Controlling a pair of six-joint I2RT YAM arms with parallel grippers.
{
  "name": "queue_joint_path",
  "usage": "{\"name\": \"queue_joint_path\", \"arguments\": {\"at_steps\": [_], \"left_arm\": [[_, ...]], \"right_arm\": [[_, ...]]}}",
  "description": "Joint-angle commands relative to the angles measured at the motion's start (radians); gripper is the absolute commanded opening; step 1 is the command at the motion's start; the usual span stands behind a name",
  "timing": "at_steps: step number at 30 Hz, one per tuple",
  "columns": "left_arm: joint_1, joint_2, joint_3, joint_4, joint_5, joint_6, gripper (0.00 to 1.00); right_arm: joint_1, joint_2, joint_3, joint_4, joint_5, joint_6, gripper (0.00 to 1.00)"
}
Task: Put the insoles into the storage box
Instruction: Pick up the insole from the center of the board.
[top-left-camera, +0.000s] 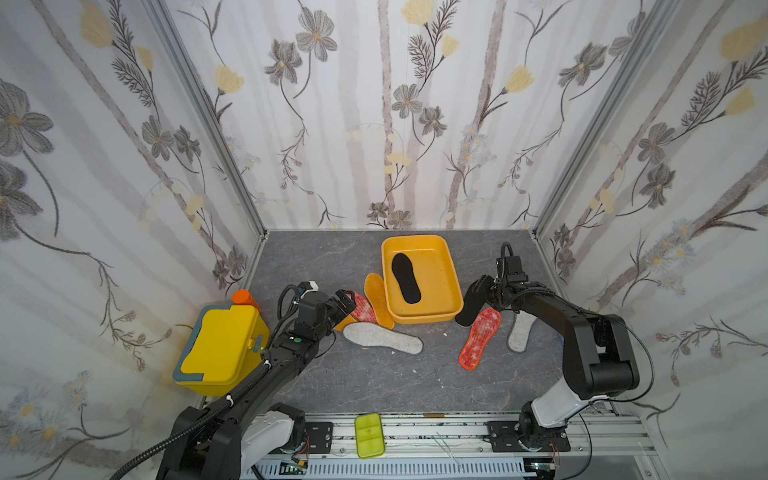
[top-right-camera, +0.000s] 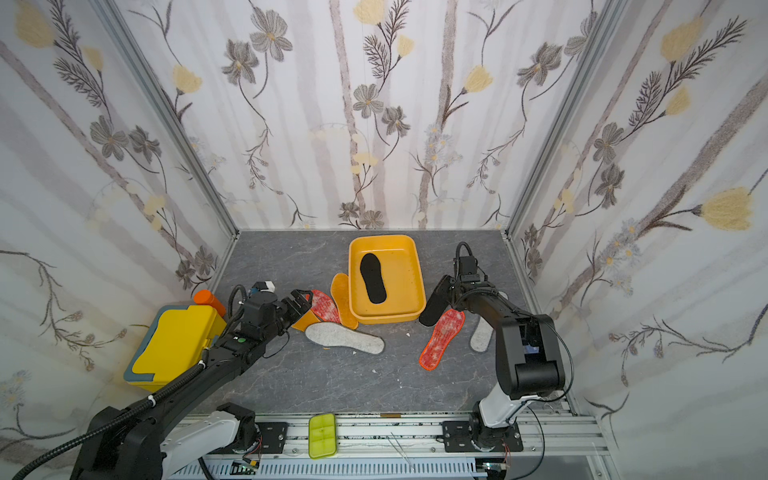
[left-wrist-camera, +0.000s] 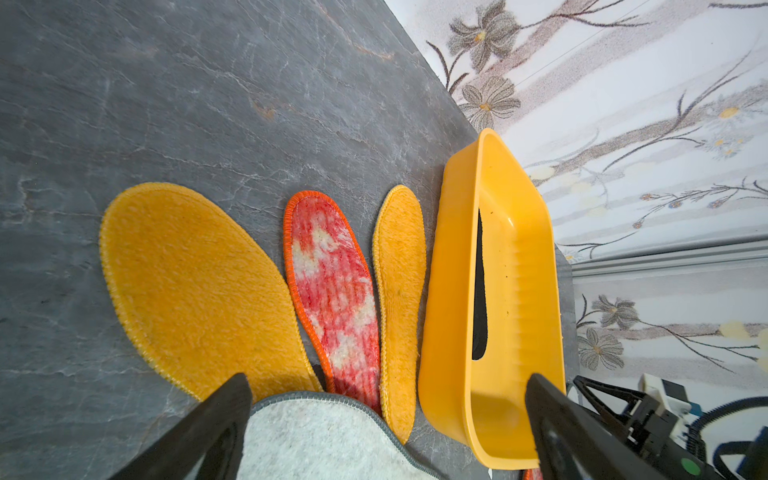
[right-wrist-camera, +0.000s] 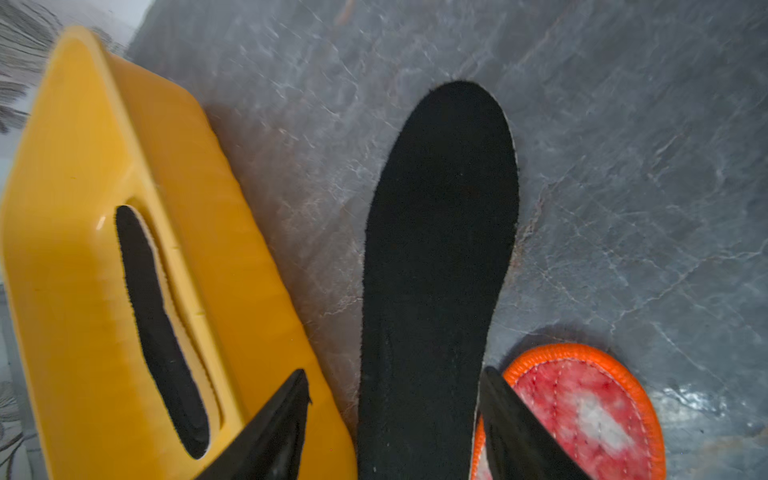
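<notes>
Nearest, grey insole (top-left-camera: 382, 337): we see it flat on the bench (top-left-camera: 374, 382).
left pincer (top-left-camera: 345, 306): released, spread wide over that insole's end.
right pincer (right-wrist-camera: 395, 372): released, straddling a black insole (right-wrist-camera: 440, 249).
storage box (top-left-camera: 419, 320): farthest, just beside that insole; a second black insole (top-left-camera: 406, 277) lies inside.

left arm (top-left-camera: 286, 353) black — white base (top-left-camera: 266, 430) | ribbed cable (top-left-camera: 174, 434) | left pincer (left-wrist-camera: 388, 378) black

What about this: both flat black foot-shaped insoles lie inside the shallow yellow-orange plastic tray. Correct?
No. Only one black insole lies inside the yellow-orange tray; the other black insole is outside, beside it, as the right wrist view shows.
</notes>
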Motion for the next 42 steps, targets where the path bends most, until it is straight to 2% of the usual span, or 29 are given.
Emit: {"name": "queue_joint_path", "arguments": {"at_steps": [1, 15, 25, 32, 42], "left_arm": [[-0.001, -0.002, 0.003, 0.016, 0.010, 0.015, 1.00], [0.000, -0.001, 0.013, 0.005, 0.000, 0.014, 1.00], [0.000, -0.019, 0.014, -0.012, -0.024, 0.013, 1.00], [0.000, -0.022, 0.014, -0.020, -0.033, 0.013, 1.00], [0.000, -0.017, 0.014, -0.017, -0.042, 0.017, 1.00]], "right_arm": [[-0.002, 0.029, 0.007, -0.004, -0.013, 0.033, 0.65], [-0.006, 0.082, -0.007, -0.004, 0.012, 0.040, 0.61], [-0.009, 0.143, 0.003, 0.027, -0.020, 0.031, 0.54], [-0.011, 0.167, -0.023, 0.057, -0.046, 0.035, 0.43], [-0.011, 0.193, -0.039, 0.033, -0.009, -0.009, 0.25]]}}
